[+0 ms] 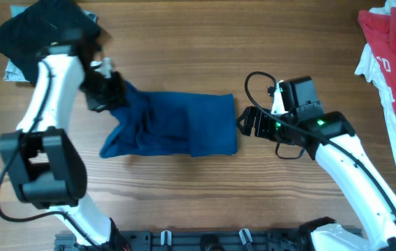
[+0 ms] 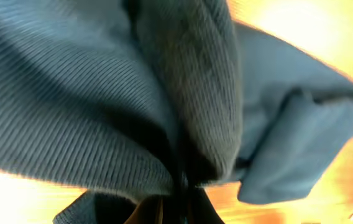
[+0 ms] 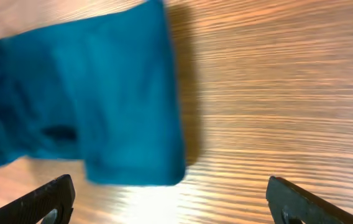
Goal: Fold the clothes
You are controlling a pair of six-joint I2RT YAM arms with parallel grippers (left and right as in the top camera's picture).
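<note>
Soft royal-blue fabric shirt (image 1: 184, 125), half-folded, mid-way across the wooden table (image 1: 184, 49), left end bunched and pinched tight in the left claw (image 1: 111, 94), likely for pulling a fold across. Just beside the right hem, right claw (image 1: 245, 123) spread wide and empty, seemingly ready to steady it.

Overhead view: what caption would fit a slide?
Left pincer pinches the blue shirt; open right pincer hovers at its other end.
</note>
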